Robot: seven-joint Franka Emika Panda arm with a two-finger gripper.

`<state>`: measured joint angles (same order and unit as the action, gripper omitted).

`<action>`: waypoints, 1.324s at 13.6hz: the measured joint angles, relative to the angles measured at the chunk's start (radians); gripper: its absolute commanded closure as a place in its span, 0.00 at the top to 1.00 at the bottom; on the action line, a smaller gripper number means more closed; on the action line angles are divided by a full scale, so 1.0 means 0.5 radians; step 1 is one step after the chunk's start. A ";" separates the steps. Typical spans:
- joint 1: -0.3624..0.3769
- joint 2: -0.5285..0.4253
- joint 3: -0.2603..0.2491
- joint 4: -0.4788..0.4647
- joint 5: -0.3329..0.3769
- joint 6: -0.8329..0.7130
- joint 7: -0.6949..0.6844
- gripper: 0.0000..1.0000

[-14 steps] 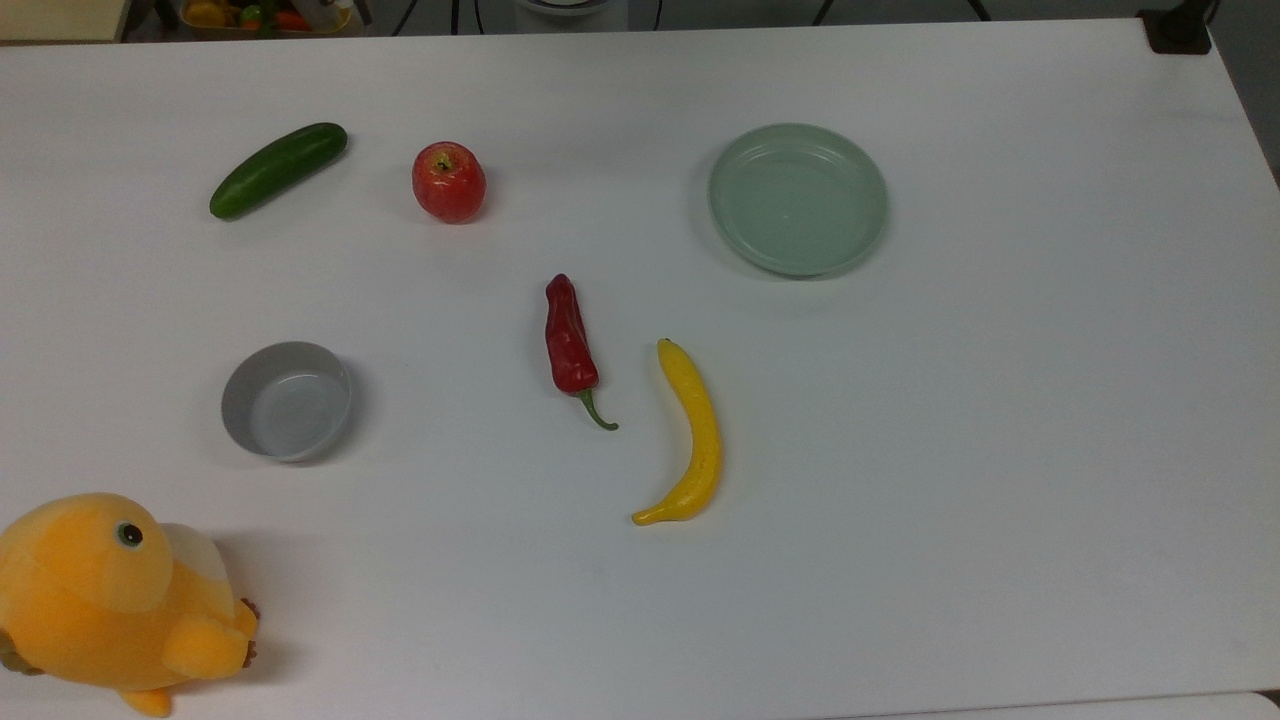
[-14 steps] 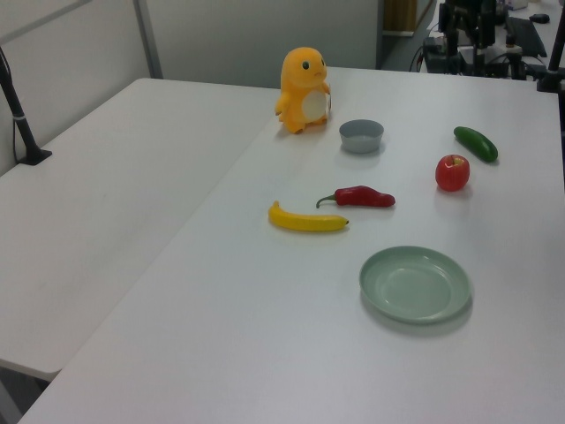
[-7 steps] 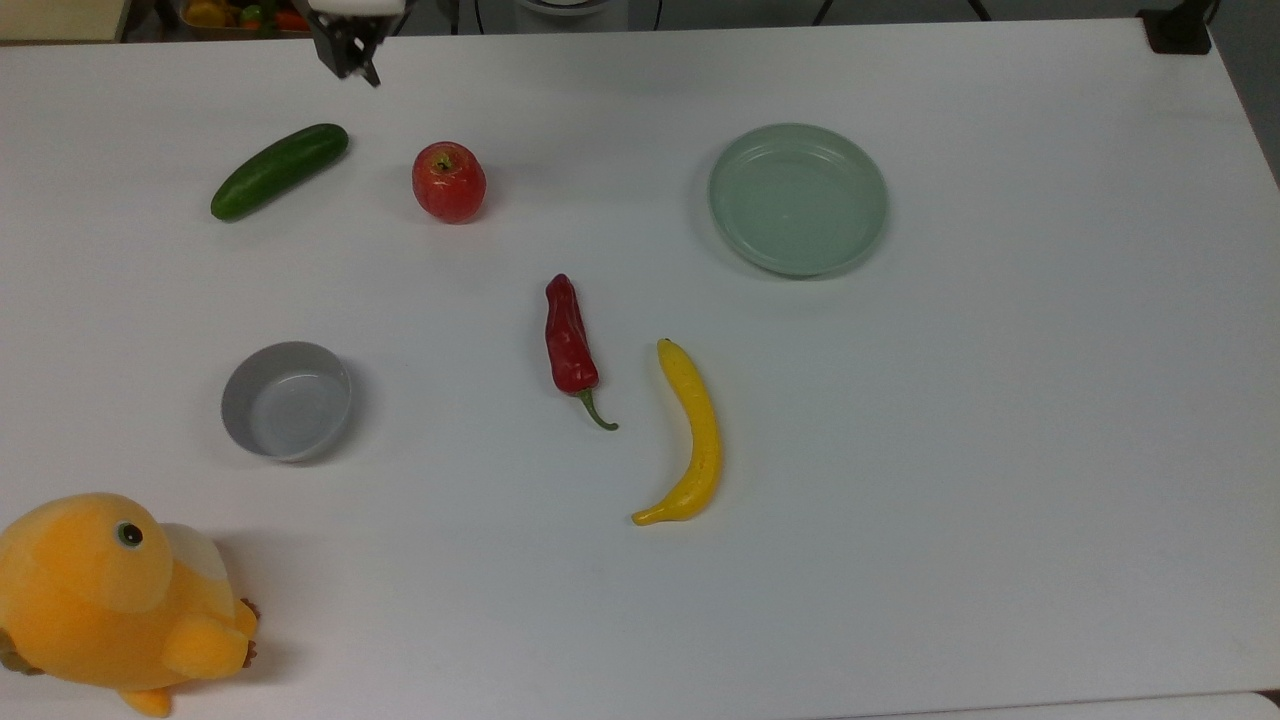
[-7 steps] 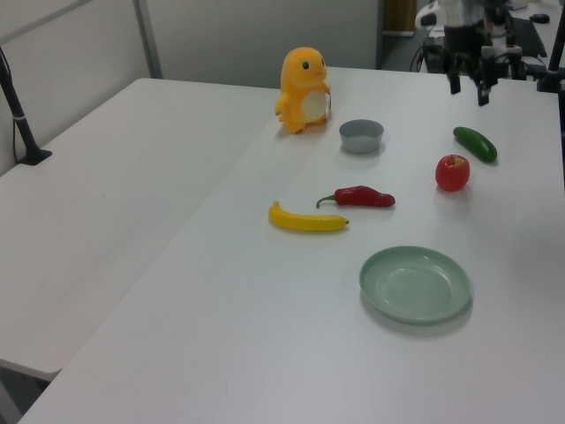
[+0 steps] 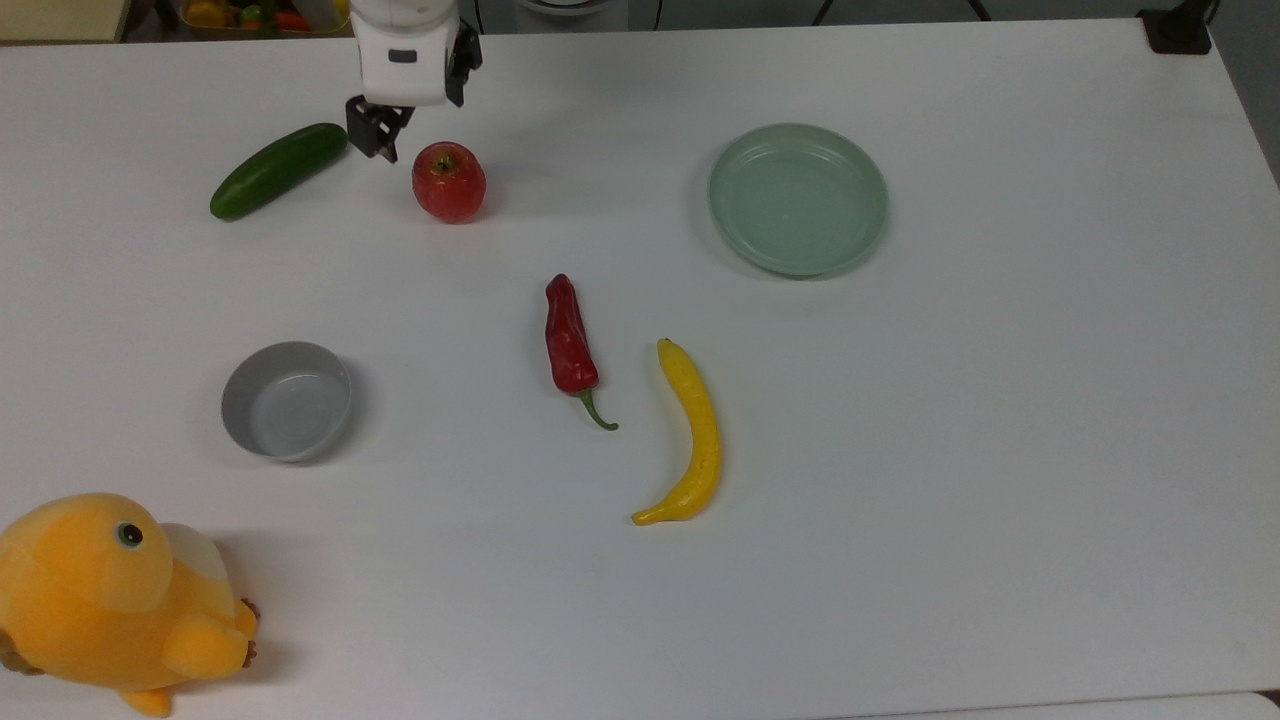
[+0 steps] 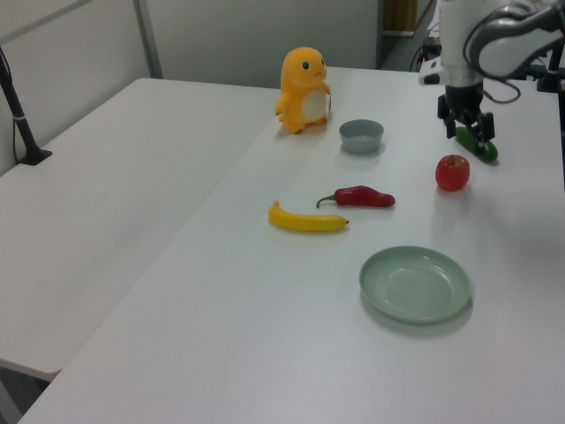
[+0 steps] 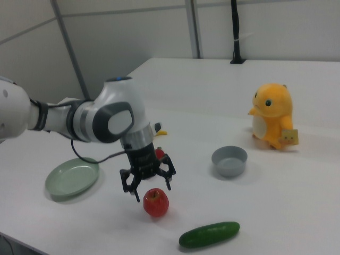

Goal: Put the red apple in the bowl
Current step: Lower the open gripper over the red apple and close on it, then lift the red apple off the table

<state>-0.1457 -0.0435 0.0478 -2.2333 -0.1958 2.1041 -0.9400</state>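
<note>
While the tool (image 7: 147, 184) hangs with its fingers apart above the apple (image 7: 156, 202)

The bowl (image 5: 286, 400) sits well apart on the desk (image 5: 1000, 450), beside nothing but bare surface.

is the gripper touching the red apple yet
Apart. In the right view the open gripper hangs above the red apple, with white table showing between its fingertips and the fruit.

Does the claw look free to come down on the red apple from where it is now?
Probably yes. The claw is open, just above the red apple, and the cucumber lies clear to the right view's right.
</note>
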 measured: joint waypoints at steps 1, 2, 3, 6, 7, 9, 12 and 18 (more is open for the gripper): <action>0.000 0.009 0.000 -0.080 -0.036 0.126 0.001 1.00; -0.002 0.026 0.000 -0.139 -0.064 0.212 0.002 1.00; -0.005 0.051 0.000 -0.167 -0.073 0.275 0.002 1.00; -0.007 0.126 0.000 -0.173 -0.074 0.411 0.058 1.00; -0.006 0.149 0.001 -0.173 -0.074 0.432 0.073 0.97; -0.003 0.171 0.005 -0.173 -0.075 0.445 0.083 0.71; -0.001 0.171 0.005 -0.172 -0.082 0.445 0.087 0.43; -0.004 0.162 0.004 -0.132 -0.083 0.347 0.146 0.43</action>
<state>-0.1478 0.0373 0.0500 -2.2990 -0.2374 2.2778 -0.8672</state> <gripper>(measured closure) 0.247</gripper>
